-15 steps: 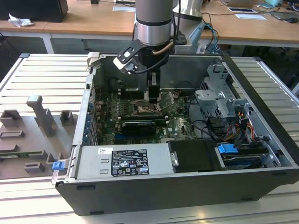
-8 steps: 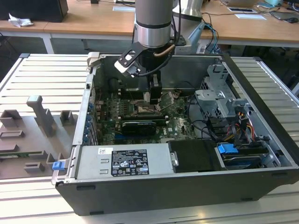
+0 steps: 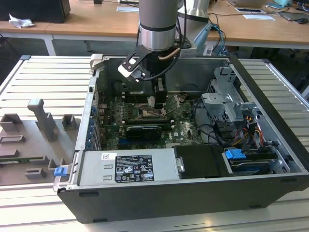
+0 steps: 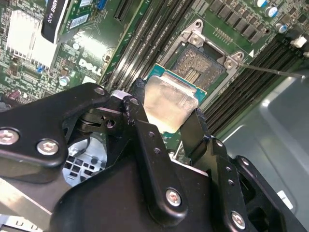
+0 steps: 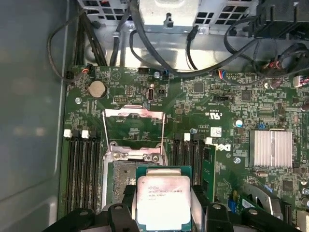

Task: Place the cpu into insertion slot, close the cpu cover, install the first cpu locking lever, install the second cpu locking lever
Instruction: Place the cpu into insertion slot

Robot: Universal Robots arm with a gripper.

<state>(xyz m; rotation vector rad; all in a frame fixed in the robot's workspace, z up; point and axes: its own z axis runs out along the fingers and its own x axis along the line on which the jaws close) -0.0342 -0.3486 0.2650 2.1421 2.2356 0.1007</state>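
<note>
Right, exterior view, L to R: grey fixture blocks [image 3: 46, 121] on the slatted worktop [image 3: 43, 77], well off to the exterior view's left of the socket [image 3: 150, 112]. Open PC case [image 3: 159, 198] sits round it, gripper [image 3: 157, 99] hangs just above it, drive cage [image 3: 227, 101] on the exterior view's right of it. Both wrist views add the grip: fingers [image 4: 139, 118] wide apart, clamped on opposite edges of the cpu [image 4: 166, 104] [image 5: 163, 200], silvery top up, held over the socket's near edge, not seated. First wrist view adds the cpu cover [image 5: 133, 114], flipped open on the socket's far side.
</note>
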